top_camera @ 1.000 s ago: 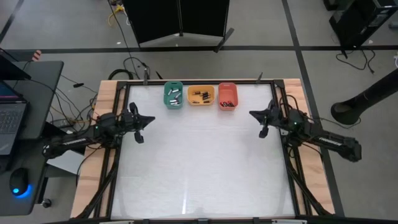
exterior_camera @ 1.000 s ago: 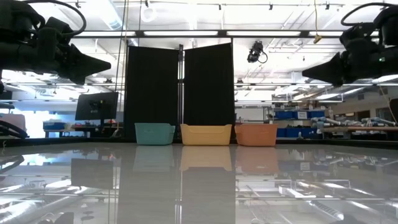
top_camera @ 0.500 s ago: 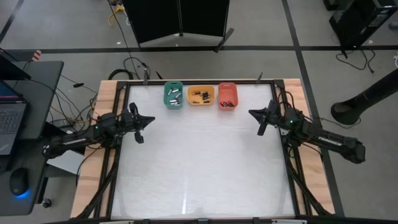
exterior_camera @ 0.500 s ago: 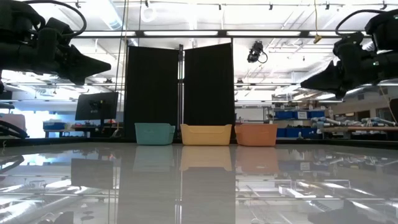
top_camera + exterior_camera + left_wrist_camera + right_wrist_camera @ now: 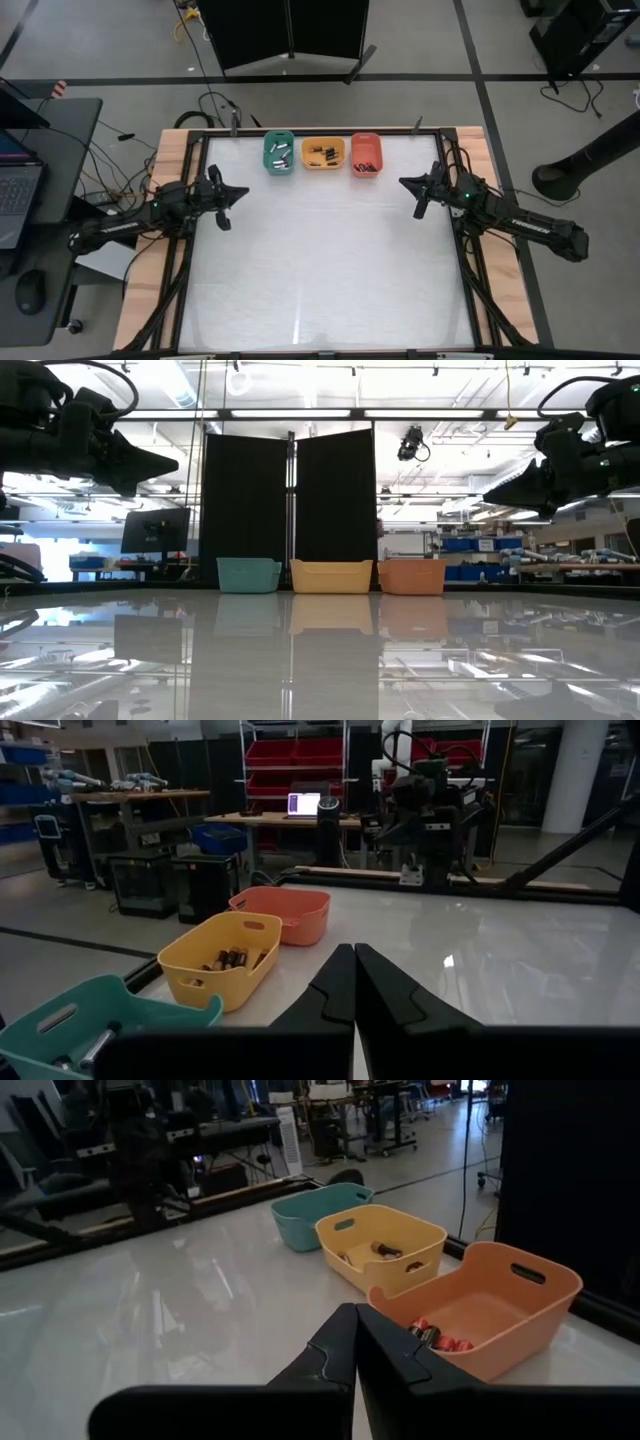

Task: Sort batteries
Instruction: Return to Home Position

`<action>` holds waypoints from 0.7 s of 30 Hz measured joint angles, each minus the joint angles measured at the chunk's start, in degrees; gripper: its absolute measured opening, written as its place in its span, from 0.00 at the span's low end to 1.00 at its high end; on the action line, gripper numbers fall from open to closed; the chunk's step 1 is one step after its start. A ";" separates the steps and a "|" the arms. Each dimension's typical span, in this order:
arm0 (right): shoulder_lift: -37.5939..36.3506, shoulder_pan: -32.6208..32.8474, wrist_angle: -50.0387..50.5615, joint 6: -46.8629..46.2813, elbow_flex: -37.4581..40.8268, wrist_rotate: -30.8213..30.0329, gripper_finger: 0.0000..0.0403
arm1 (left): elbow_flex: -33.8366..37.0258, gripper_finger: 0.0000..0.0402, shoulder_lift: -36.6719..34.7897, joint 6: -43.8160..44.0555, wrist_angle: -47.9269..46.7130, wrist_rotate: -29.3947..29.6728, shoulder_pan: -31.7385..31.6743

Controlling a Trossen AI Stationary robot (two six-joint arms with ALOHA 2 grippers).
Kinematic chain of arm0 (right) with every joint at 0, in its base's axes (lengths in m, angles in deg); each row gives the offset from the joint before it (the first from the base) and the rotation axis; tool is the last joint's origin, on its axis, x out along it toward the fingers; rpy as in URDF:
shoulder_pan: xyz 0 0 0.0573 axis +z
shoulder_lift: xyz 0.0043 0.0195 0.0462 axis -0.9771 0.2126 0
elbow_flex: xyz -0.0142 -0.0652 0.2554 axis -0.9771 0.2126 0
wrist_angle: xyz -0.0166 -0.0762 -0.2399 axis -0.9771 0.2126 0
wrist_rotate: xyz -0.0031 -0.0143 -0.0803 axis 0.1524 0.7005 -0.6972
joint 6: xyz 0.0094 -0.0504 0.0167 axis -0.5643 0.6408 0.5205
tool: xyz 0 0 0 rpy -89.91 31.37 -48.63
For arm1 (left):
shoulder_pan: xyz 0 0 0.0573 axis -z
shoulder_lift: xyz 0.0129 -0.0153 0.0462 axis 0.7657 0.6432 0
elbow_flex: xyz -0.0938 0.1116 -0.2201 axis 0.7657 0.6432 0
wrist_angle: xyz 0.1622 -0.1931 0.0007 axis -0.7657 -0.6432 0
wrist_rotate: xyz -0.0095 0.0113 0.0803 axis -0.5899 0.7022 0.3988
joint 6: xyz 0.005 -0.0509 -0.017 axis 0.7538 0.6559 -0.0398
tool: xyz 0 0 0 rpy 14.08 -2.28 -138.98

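Right arm (image 5: 500,208) has dipped a little lower vs 1 s ago; left arm (image 5: 150,212) hasn't budged, trays same spot. High view: both arms sit pulled out to their own sides of the counter (image 5: 320,270), tips pointing inward, well apart from the 3 trays lined up at the far edge. Batteries (image 5: 281,155) all lie inside them: silvery ones in the green tray (image 5: 270,162), dark ones in the orange tray (image 5: 308,160), red-banded ones in the red tray (image 5: 357,158); none seen loose on the counter. Low view: both arms hang high above the surface, trays in a row far back, nothing between. Left wrist view: left jaws pressed together, tips touching, holding nothing. Right wrist view: right jaws likewise closed tight & empty, red tray nearest. Judgement: sorting looks done, step in hand is the retreat to rest pose. Next move prob. just calls for the right arm to settle w/o swinging toward the trays; no grasp needed.
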State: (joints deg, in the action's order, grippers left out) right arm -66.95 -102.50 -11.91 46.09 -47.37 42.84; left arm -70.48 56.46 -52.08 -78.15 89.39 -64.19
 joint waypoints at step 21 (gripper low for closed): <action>0.00 0.00 0.00 -0.15 0.00 0.24 0.05 | 0.00 0.02 0.00 0.03 -0.12 -0.10 0.00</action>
State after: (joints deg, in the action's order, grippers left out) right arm -66.95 -102.50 -11.91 45.94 -47.37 43.08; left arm -70.48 56.46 -52.05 -78.27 89.29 -64.19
